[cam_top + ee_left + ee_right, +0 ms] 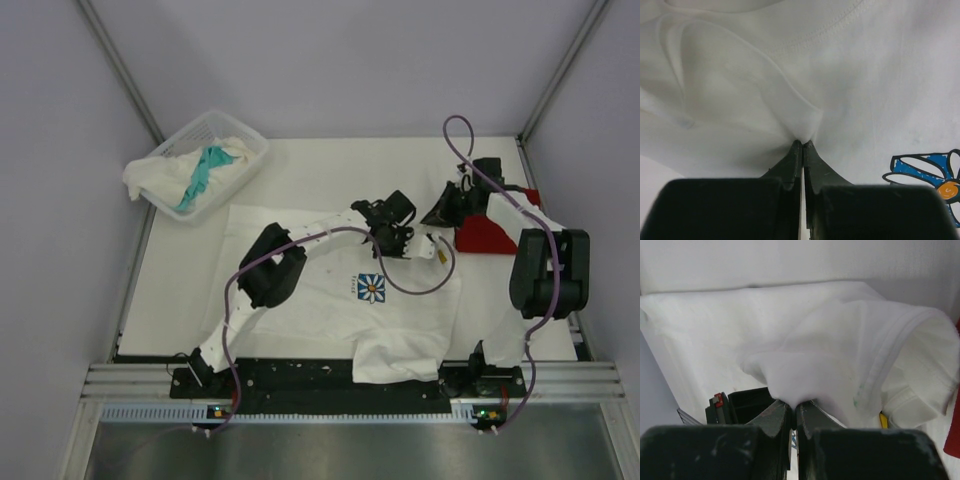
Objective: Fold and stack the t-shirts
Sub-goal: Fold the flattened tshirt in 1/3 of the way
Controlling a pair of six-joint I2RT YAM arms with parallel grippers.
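A white t-shirt (330, 300) with a blue flower square (371, 288) lies spread across the middle of the table. My left gripper (400, 243) is shut on a pinch of its cloth near the collar (805, 142); the flower print (932, 175) shows to the right. My right gripper (447, 212) is shut on a bunched sleeve of the same white shirt (840, 365), lifted at the shirt's upper right. A folded red t-shirt (487, 235) lies just right of it, partly under the right arm. White and teal shirts (190, 172) sit in the basket.
A white lattice basket (233, 135) stands at the back left. Metal frame posts rise at both back corners. A purple cable (470, 150) loops above the right arm. One of the shirt's sleeves hangs over the table's front edge (390, 372).
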